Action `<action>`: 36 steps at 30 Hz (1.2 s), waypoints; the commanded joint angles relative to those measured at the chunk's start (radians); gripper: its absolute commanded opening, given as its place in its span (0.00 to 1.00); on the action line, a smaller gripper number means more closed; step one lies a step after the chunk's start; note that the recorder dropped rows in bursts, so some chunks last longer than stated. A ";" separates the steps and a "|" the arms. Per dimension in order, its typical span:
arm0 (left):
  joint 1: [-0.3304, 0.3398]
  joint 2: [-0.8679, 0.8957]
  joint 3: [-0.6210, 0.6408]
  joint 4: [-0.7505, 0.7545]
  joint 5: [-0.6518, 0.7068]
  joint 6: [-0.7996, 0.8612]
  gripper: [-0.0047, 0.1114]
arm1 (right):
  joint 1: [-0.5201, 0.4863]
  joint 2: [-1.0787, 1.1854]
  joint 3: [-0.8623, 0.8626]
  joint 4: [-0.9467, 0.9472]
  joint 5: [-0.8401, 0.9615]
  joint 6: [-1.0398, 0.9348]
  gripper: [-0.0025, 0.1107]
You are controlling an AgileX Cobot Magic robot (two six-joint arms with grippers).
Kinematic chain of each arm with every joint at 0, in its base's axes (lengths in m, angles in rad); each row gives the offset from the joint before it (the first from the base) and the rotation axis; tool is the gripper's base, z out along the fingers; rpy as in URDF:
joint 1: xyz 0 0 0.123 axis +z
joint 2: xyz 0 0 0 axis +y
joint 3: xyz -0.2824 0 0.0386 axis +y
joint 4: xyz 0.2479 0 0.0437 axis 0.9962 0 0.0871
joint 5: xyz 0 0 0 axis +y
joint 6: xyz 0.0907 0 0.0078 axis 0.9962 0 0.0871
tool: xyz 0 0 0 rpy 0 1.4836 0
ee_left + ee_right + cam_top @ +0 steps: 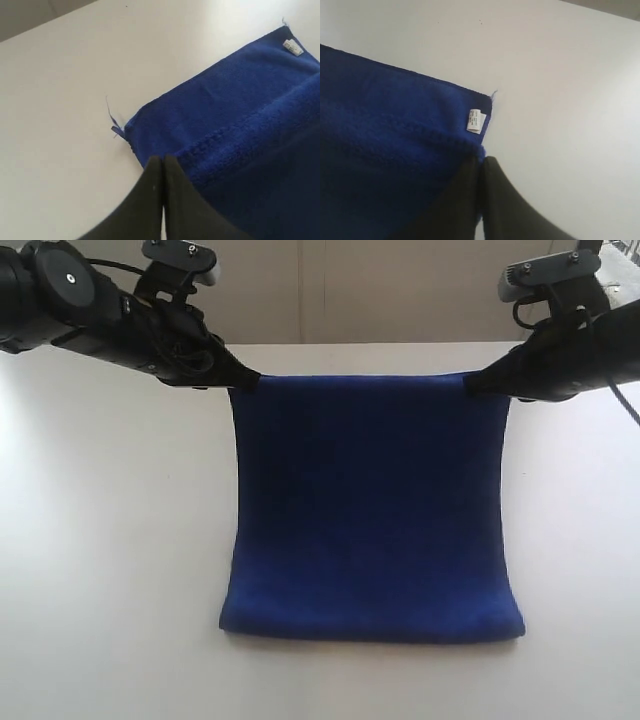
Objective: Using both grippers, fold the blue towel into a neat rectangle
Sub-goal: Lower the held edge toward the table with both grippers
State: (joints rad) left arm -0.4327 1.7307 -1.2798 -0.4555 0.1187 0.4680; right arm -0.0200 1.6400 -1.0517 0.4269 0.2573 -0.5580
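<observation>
Illegible label (476,120) on blue towel (380,115)

Both arms are black. The left arm (105,315) has a rounded joint housing with a small pale dot at its centre, a grey top plate (182,254) with dark screws, and looped black cables (190,352). The right arm (580,352) has a similar grey plate (553,268) and thin black cables (627,400). Each tapers to narrow matte-black jaws.

This looks like a robotics lab or test room. A plain matte white bench (100,540) ends at its far edge against a pale grey panelled wall (400,290). One black, cable-hung robot arm (90,310) reaches in over the far left side, and a second black robot arm (580,350) over the far right.
</observation>
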 commanded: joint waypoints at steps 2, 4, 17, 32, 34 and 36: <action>0.017 -0.003 -0.007 -0.010 0.010 -0.041 0.04 | -0.001 0.022 -0.041 0.003 0.009 0.002 0.02; 0.017 0.002 -0.007 -0.010 0.006 -0.046 0.04 | -0.001 0.026 -0.055 0.003 0.009 0.002 0.02; 0.026 0.102 -0.084 -0.010 0.006 -0.068 0.04 | 0.001 0.129 -0.076 0.008 -0.043 0.002 0.02; 0.051 0.230 -0.176 -0.010 -0.020 -0.080 0.04 | 0.001 0.256 -0.119 0.010 -0.162 0.004 0.02; 0.051 0.248 -0.186 -0.010 -0.020 -0.080 0.04 | 0.001 0.274 -0.134 0.010 -0.165 0.004 0.02; 0.051 0.263 -0.188 -0.010 -0.031 -0.080 0.04 | 0.001 0.295 -0.145 0.010 -0.172 0.004 0.02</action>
State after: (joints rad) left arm -0.3950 1.9762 -1.4597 -0.4592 0.1019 0.3947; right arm -0.0179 1.9127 -1.1783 0.4417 0.1175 -0.5580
